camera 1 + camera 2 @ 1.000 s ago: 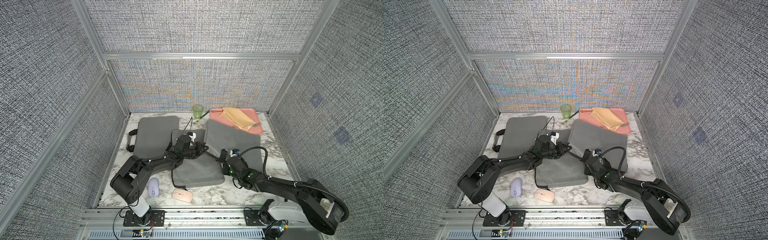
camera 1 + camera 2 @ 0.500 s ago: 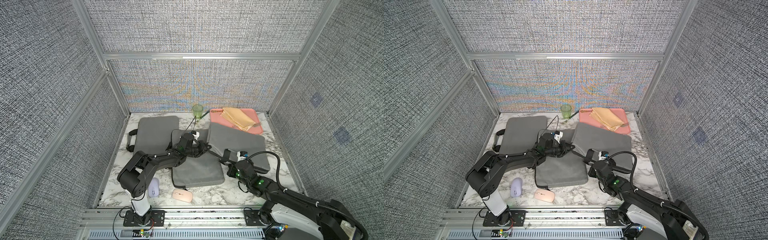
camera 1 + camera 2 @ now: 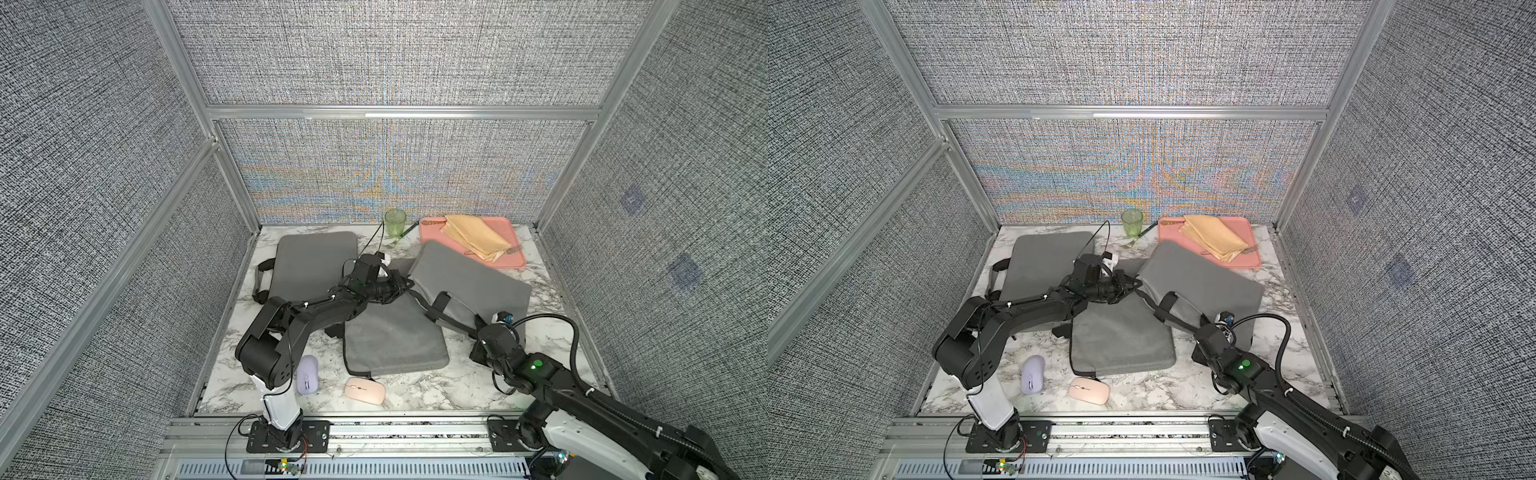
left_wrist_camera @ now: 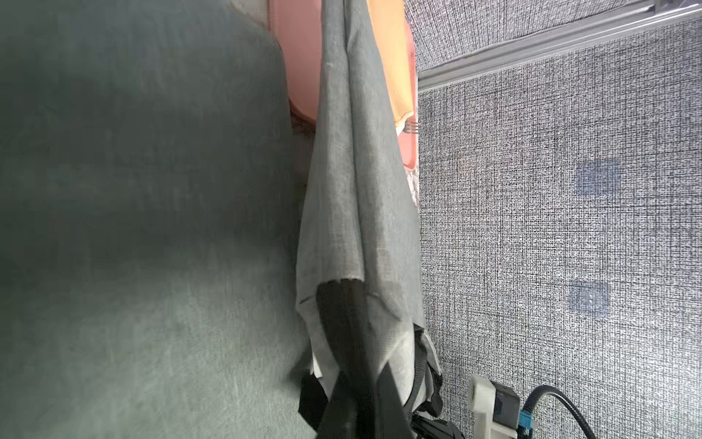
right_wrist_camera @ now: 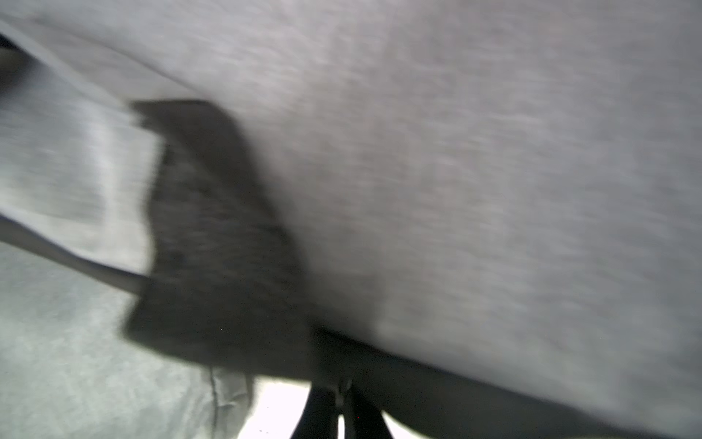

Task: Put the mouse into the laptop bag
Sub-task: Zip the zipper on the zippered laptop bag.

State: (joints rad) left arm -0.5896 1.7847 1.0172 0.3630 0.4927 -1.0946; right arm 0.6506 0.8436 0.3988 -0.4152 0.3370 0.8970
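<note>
Left laptop bag (image 3: 316, 266): it lies flat at the far left of the desk (image 3: 440, 395), with its handle toward the left wall.
Purple mouse (image 3: 306, 375): it sits on the desk near the front, beside my left arm's base. Its long axis runs front to back, and it is outside every bag.
Pink mouse (image 3: 365, 390): it is right of the purple one and not touching it. Its long axis runs left to right, with the wheel mark in its left half. It lies just in front of the middle bag's near edge.
Middle laptop bag (image 3: 395, 336): it lies flat at the desk's centre, partly under the raised bag.
Left gripper (image 3: 406, 284): it is clamped on the raised bag's left edge, and my wrist view shows the fabric pinched into a fold.
Green cup (image 3: 395, 222): it stands upright at the back; I cannot tell what it holds.
Raised laptop bag (image 3: 469, 282): it is tilted, with its left edge lifted.
Right gripper (image 5: 343, 410): its fingers are together, pinching the raised bag's dark near edge by the strap. The wrist view is blurred.
Pink tray (image 3: 513, 257): it sits at the far right and holds a folded yellow cloth (image 3: 473, 237) and a fork (image 3: 514, 248).
</note>
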